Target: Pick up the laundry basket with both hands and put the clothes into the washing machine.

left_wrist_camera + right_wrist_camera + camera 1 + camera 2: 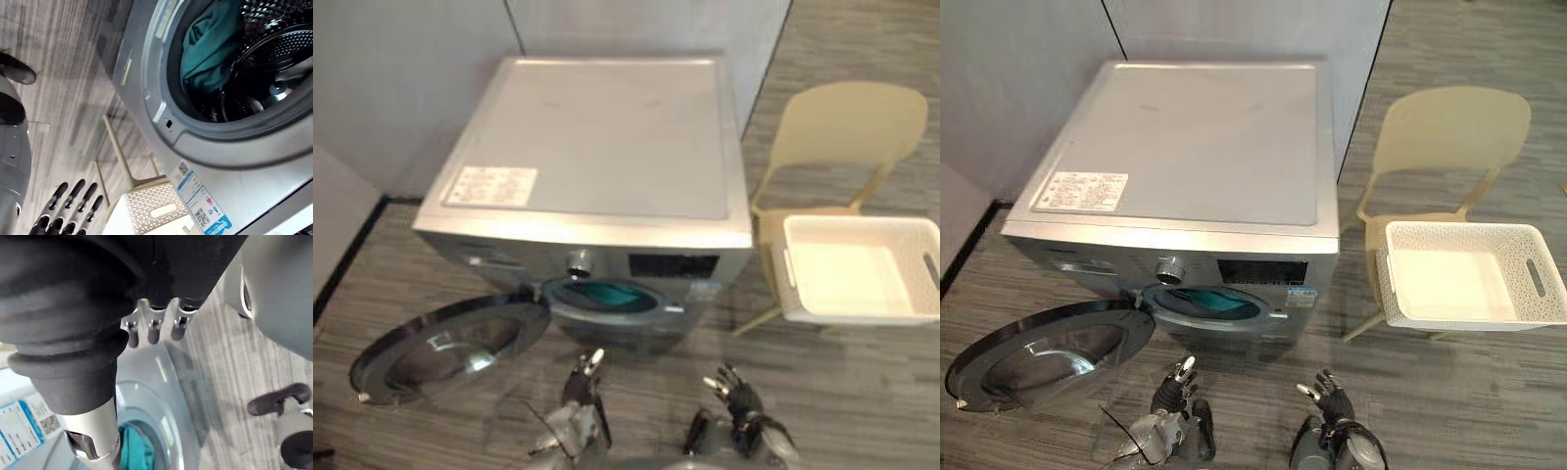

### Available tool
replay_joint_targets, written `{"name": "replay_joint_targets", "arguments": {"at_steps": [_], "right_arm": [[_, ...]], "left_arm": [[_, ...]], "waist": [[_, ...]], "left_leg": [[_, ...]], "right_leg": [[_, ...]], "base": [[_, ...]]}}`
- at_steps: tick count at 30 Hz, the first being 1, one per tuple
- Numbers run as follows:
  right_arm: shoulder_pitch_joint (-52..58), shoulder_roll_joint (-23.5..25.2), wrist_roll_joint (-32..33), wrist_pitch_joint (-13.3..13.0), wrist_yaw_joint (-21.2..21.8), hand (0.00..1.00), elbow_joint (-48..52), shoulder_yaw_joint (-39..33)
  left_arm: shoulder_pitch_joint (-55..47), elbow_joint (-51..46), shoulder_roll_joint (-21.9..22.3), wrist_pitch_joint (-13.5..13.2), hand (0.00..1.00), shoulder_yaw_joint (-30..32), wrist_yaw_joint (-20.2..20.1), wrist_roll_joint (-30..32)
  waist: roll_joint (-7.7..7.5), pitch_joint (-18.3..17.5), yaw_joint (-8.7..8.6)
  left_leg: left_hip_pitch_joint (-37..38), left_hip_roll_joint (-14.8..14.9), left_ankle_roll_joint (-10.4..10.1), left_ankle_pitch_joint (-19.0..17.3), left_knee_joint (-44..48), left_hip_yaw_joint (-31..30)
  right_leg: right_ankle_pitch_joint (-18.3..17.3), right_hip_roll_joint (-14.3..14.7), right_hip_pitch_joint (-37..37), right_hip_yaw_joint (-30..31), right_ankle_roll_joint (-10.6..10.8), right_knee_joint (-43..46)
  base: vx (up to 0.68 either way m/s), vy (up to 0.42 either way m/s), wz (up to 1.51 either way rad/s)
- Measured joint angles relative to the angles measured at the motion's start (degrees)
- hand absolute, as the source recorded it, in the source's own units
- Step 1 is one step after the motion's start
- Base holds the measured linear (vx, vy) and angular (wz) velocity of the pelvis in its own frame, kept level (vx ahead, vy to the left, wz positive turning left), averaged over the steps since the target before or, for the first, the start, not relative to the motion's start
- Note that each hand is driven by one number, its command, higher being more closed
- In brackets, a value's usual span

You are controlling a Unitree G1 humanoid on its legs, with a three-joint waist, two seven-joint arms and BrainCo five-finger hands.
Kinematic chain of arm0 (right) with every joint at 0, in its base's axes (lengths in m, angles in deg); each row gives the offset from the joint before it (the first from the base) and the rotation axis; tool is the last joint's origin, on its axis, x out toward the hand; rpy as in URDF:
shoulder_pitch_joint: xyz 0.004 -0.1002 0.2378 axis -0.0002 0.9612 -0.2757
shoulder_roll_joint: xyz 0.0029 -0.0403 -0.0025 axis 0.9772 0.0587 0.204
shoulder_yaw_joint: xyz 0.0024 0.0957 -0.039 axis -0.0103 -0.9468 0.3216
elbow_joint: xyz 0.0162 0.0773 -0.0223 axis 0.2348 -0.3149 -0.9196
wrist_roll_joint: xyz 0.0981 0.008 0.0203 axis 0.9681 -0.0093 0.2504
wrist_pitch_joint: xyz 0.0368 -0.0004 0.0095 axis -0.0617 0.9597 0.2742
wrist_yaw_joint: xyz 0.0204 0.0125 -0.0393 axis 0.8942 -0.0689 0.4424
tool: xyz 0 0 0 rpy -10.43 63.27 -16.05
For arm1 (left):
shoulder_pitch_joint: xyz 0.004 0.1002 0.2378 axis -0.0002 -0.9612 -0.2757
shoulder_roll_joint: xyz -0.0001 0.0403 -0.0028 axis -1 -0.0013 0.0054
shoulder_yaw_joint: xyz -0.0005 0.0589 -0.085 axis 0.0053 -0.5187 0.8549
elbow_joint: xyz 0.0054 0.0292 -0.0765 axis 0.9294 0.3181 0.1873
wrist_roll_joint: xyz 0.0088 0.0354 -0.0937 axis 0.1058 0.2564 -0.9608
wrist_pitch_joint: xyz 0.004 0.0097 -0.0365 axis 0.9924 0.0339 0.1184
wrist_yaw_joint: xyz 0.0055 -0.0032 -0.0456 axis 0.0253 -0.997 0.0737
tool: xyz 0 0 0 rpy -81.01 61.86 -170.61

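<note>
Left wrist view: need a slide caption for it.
Teal clothes lie inside the open washing machine; white laundry basket beyond, left robot hand open and empty.

Your two head views look steeply down on the washing machine (597, 147) from just in front, while both wrist views sit low and close, facing its open drum (264, 44), which all four views share.

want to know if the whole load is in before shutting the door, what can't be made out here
- Drum depth: left wrist view, dark behind the teal cloth; whether more lies under it, cannot tell.
- Laundry basket: left wrist view, cut off by the picture's edge.
- Control panel: eye views, too small to read.
</note>
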Motion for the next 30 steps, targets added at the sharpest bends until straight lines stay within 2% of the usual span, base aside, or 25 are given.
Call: {"name": "replay_joint_targets", "arguments": {"at_steps": [1, 2, 3, 5, 7, 8, 9, 10, 11, 12, 13, 14, 16, 18, 19, 21, 23, 25, 28, 29, 30], "right_arm": [[0.2, -0.6, -0.2, 0.1, -0.2, 0.0, -1.3, -1.5], [0.4, -0.9, -0.3, 0.2, -0.3, 0.0, -1.4, -2.1], [0.7, -1.2, -0.4, 0.2, -0.5, 0.0, -1.4, -2.9], [1.1, -0.3, -1.0, 0.5, -0.7, 0.0, -1.6, -3.9], [1.1, 1.9, -3.1, 0.7, -1.5, 0.0, -1.6, -5.8], [1.1, 2.4, -4.0, 0.8, -1.6, 0.0, -1.6, -6.0], [0.9, 2.5, -4.9, 0.9, -2.0, 0.0, -1.6, -6.2], [0.4, 2.3, -5.7, 1.2, -2.8, 0.0, -1.9, -5.7], [-0.4, 1.9, -6.2, 1.3, -3.1, 0.0, -2.7, -5.4], [-1.8, 1.4, -6.5, 1.7, -3.4, 0.0, -3.1, -4.5], [-2.2, 1.2, -6.7, 1.8, -3.5, 0.0, -3.7, -4.0], [-2.3, 1.1, -7.3, 1.8, -3.7, 0.0, -4.9, -3.3], [-2.4, 1.6, -8.8, 1.8, -3.6, 0.0, -6.4, -1.1], [-2.4, 1.7, -9.3, 1.8, -2.7, 0.0, -7.3, 0.7], [-2.7, 1.7, -9.4, 1.9, -2.5, 0.0, -8.2, 0.9], [-2.8, 1.3, -10.6, 1.8, -2.6, 0.0, -8.9, 1.5], [-3.9, 0.6, -11.3, 1.8, -2.7, 0.0, -10.1, 2.3], [-5.3, 0.2, -11.6, 2.2, -2.9, 0.0, -11.6, 3.5], [-6.0, 0.1, -14.0, 2.4, -3.9, 0.0, -12.6, 3.8], [-6.1, 0.0, -15.2, 2.6, -4.0, 0.0, -12.8, 3.7], [-6.3, 0.0, -17.3, 2.7, -4.0, 0.0, -12.8, 3.2]], "left_arm": [[-0.8, 0.2, 0.3, 0.0, 0.0, 0.2, 0.0, 0.7], [-1.0, 0.3, 0.4, 0.0, 0.0, 0.2, 0.0, 1.2], [-1.3, 0.3, 0.6, 0.0, 0.0, 0.2, 0.0, 1.8], [-1.4, 0.3, 0.2, 0.1, 0.0, -0.2, 0.2, 3.5], [0.1, 0.6, -1.3, 0.1, 0.0, -1.1, 1.4, 6.2], [0.4, 0.9, -1.6, 0.1, 0.0, -1.4, 1.4, 7.2], [0.7, 1.4, -2.1, 0.2, 0.0, -2.2, 1.6, 8.3], [1.1, 1.5, -2.3, 0.5, 0.0, -2.4, 1.6, 9.1], [0.7, 1.4, -2.4, 0.6, 0.0, -2.2, 1.6, 9.6], [0.7, 1.5, -2.4, 0.8, 0.0, -1.9, 1.8, 9.7], [0.8, 1.4, -2.6, 0.9, 0.0, -1.9, 1.9, 10.0], [0.7, 1.3, -3.0, 0.9, 0.0, -1.0, 2.3, 9.9], [0.7, 1.3, -3.9, 0.9, 0.0, 0.5, 2.4, 9.8], [0.7, 1.4, -3.3, 0.9, 0.0, 1.4, 2.4, 9.8], [0.7, 1.4, -2.9, 0.9, 0.0, 2.0, 2.5, 9.9], [0.9, 1.6, -0.7, 0.9, 0.0, 2.5, 3.1, 9.9], [0.8, 2.1, 1.0, 0.9, 0.0, 2.5, 3.9, 9.9], [0.9, 2.6, 1.8, 0.9, 0.0, 2.6, 5.0, 8.8], [1.9, 3.9, 1.7, 1.7, 0.0, 2.6, 5.9, 7.2], [1.7, 3.9, 1.7, 1.9, 0.0, 2.8, 6.2, 6.4], [1.6, 4.0, 1.8, 2.2, 0.0, 3.7, 6.3, 5.3]], "waist": [[0.44, -1.1, -0.19], [0.92, -1.6, -0.21], [1.91, -2.2, -0.63], [2.74, -4.0, -1.58], [0.96, -4.0, -1.32], [0.63, -4.0, -1.35], [0.76, -4.1, -1.48], [1.17, -4.1, -1.45], [1.81, -4.1, -1.29], [2.25, -3.7, -1.77], [2.11, -3.7, -1.59], [2.73, -3.5, -1.48], [1.1, -4.3, -1.4], [-1.2, -4.9, -1.15], [-1.27, -4.9, -0.54], [-1.23, -4.9, 0.33], [-0.16, -5.4, 1.17], [0.98, -5.2, 2.82], [1.43, -3.3, 3.01], [1.43, -3.1, 3.0], [0.89, -2.5, 2.57]], "left_leg": [[0.9, 1.6, -0.7, -1.1, 3.1, -1.3], [1.7, 1.7, -1.6, -1.4, 3.0, -3.0], [3.5, 0.5, -4.6, -3.8, 0.2, -5.5], [5.3, -1.2, -5.0, -6.3, -5.2, -5.1], [5.5, -4.2, -3.8, -7.0, -8.0, -2.7], [5.1, -4.9, -3.4, -7.2, -7.4, -2.5], [4.1, -5.6, -1.7, -8.1, -6.2, -2.0], [3.3, -6.3, 1.1, -8.6, -5.4, -0.9], [3.3, -6.5, 2.8, -8.3, -6.8, 0.8], [3.8, -7.1, 4.8, -7.4, -7.8, 1.7], [4.4, -7.3, 5.5, -7.0, -8.5, 2.0], [5.0, -7.4, 6.0, -6.4, -9.4, 1.9], [5.7, -9.1, 6.6, -4.4, -11.8, 0.9], [5.5, -11.6, 7.1, -2.1, -13.6, 0.0], [5.4, -12.4, 6.8, -0.8, -14.7, -0.2], [5.1, -13.8, 6.8, 2.6, -18.6, -1.1], [3.6, -13.1, 6.4, 5.4, -21.0, -2.5], [2.9, -12.3, 5.7, 9.2, -25.2, -3.1], [1.4, -11.4, 4.4, 11.1, -25.1, -4.0], [1.1, -11.4, 4.3, 11.7, -25.1, -2.9], [0.3, -10.6, 4.8, 9.8, -23.6, 2.1]], "right_leg": [[0.4, -0.4, 0.1, 0.9, 0.8, 0.1], [0.8, -0.7, 0.0, 1.5, 1.3, 0.0], [1.7, -1.0, 0.0, 2.5, 2.8, -0.6], [5.0, -1.7, 0.0, 2.7, 4.5, -4.1], [11.3, -3.5, 0.3, 3.3, 5.2, -10.2], [12.9, -4.0, 0.4, 3.4, 4.9, -11.3], [15.3, -4.5, 0.2, 2.8, 3.5, -12.6], [20.2, -4.4, -0.2, 2.3, 0.8, -15.1], [22.4, -3.7, 0.0, 2.2, -1.0, -16.7], [17.4, -3.9, -1.0, 2.0, -0.6, -9.5], [13.8, -3.6, -1.3, 2.0, -0.6, -4.4], [8.6, -1.6, -0.4, 2.0, -1.9, 2.3], [2.1, 2.8, 2.1, 3.5, -0.5, 7.3], [-1.7, 5.3, 5.0, 7.4, 0.9, 2.7], [-2.2, 5.7, 5.9, 9.3, 1.1, -0.4], [-2.7, 6.2, 8.4, 9.1, 1.1, -9.6], [0.3, 7.6, 8.3, 8.0, 0.8, -14.1], [2.9, 9.7, 7.9, 7.2, -0.1, -17.5], [3.3, 10.1, 7.9, 3.3, -0.4, -16.6], [3.3, 9.9, 7.9, 2.3, -0.5, -16.2], [3.1, 8.9, 7.9, 0.5, -1.0, -15.3]], "base": [[0.0, 0.176, -0.18], [-0.02, 0.277, -0.25], [-0.03, 0.27, -0.16], [-0.07, 0.377, 0.0], [-0.14, 0.385, -0.07], [-0.19, 0.301, -0.16], [-0.22, 0.318, -0.32], [-0.24, 0.326, -0.46], [-0.28, 0.33, -0.48], [-0.23, 0.242, -0.33], [-0.24, 0.262, -0.19], [-0.22, 0.216, -0.08], [-0.16, 0.118, 0.19], [-0.05, -0.014, 0.38], [-0.08, -0.011, 0.32], [-0.11, -0.044, 0.33], [-0.11, -0.052, 0.27], [-0.11, -0.057, 0.12], [-0.08, -0.052, 0.48], [-0.07, -0.004, 0.58], [-0.06, 0.069, 0.6]]}}
